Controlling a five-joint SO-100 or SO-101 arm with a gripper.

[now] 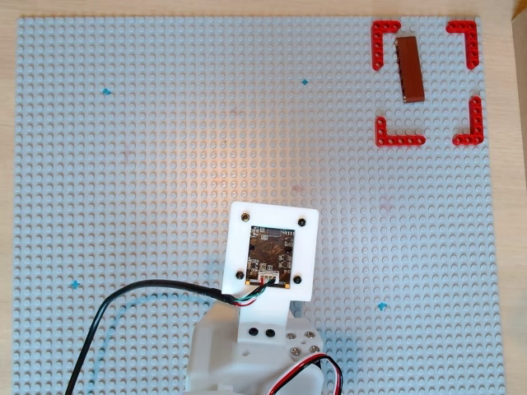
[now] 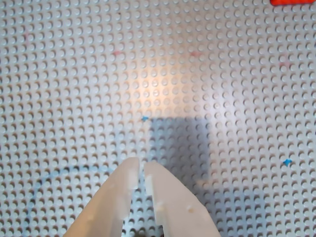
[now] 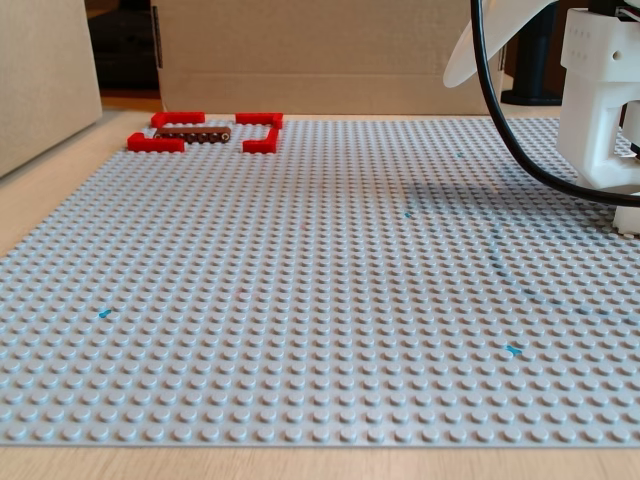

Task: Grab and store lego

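The brick (image 1: 409, 69), long, narrow and reddish-brown with studs facing sideways, lies flat on the grey studded baseplate (image 1: 165, 164) in its far right corner as the overhead view shows it. It sits inside a square marked by four red corner pieces (image 1: 383, 43), close to the upper left one and running lengthwise from the top of that square toward its middle, slightly slanted. In the fixed view the brick (image 3: 193, 131) appears at the far left, between the same red corner pieces (image 3: 155, 143), with a cardboard wall (image 3: 320, 50) standing behind the plate.

My pincer (image 2: 141, 173) is well apart from the brick, above the middle of the plate. In the wrist view its two pale fingers (image 2: 170, 197) enter from the bottom edge with only a thin slit between their tips. They grip nothing and seem to hang clear of the studs; its shadow falls on the plate just ahead.

Small blue marks (image 1: 105, 90) dot the plate. From above, my white camera mount (image 1: 270, 255) and a black cable (image 1: 123, 304) cover the pincer itself. The baseplate rests on a light wooden bench (image 1: 6, 164).
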